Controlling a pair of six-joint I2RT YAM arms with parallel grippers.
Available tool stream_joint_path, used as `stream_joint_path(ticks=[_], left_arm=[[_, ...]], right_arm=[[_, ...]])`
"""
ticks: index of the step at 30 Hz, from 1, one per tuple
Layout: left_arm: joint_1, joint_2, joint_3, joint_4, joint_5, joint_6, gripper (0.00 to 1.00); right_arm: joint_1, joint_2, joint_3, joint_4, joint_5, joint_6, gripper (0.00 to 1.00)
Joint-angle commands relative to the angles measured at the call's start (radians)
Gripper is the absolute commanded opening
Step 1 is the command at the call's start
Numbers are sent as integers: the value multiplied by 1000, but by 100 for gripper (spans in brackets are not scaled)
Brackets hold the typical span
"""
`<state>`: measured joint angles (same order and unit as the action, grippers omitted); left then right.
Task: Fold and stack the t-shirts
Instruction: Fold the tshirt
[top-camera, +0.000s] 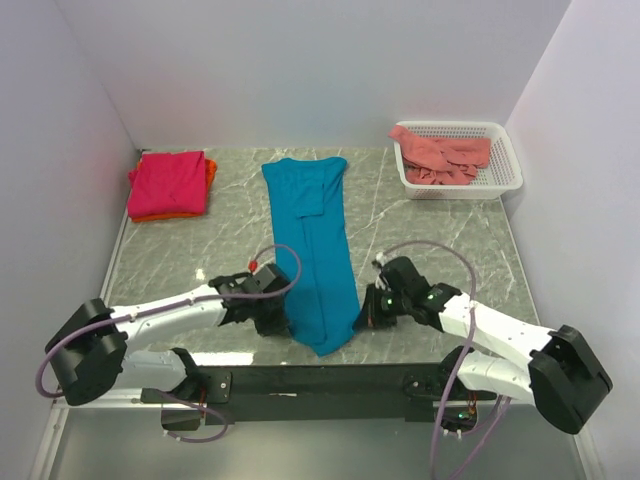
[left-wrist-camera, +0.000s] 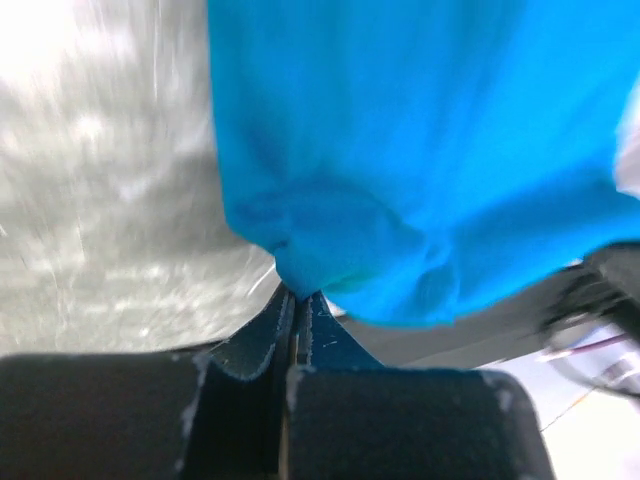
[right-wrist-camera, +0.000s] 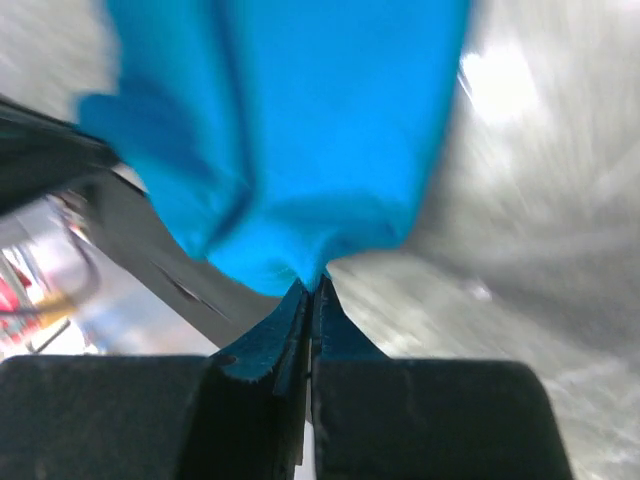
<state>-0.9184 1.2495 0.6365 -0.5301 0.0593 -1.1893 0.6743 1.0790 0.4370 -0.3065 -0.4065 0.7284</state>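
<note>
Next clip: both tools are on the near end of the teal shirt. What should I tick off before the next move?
1. Left tool shut on the near end of the teal t-shirt: ok.
2. Right tool shut on the same end: ok.
3. Teal t-shirt narrowed to a long strip on the table: ok.
4. Each tool holds every layer: cannot tell.
5. Far end of the strip flat, nothing on it: ok.
6. Magenta t-shirt folded on the orange t-shirt, far left: ok.

Top view overhead, far; wrist views close, all sharing teal-blue t-shirt (top-camera: 312, 250).
</note>
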Motion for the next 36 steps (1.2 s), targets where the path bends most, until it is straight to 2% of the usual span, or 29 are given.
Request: stream_joint_path(ticks=[1,4,6,9,13,20,28,36], left_arm=[[79,-33,68,-2,-53,66,1],[185,-28,126,27,-56,115,1],[231,-32,178,56,-117,140,1],[295,-6,247,106,-115,181,1],[364,117,347,104,-125,230,1],[441,293,523,93,-111,295,1],[486,425,591,113,-98,333,1],[520,566,667,143,-69,384,1]], right_arm=[[-1,-39,129,73,124,-7,0],[-5,1,256,57,267,-30,0],[-8,57,334,49,334,-37,0],[-36,142,423,61,376,-43,0],[-68,257,526,99,402,-73,0],[-139,465,713,110,341,-115,0],[-185,679,865,90,256,-124,0],[-205,789,957,72,262,-103,0]])
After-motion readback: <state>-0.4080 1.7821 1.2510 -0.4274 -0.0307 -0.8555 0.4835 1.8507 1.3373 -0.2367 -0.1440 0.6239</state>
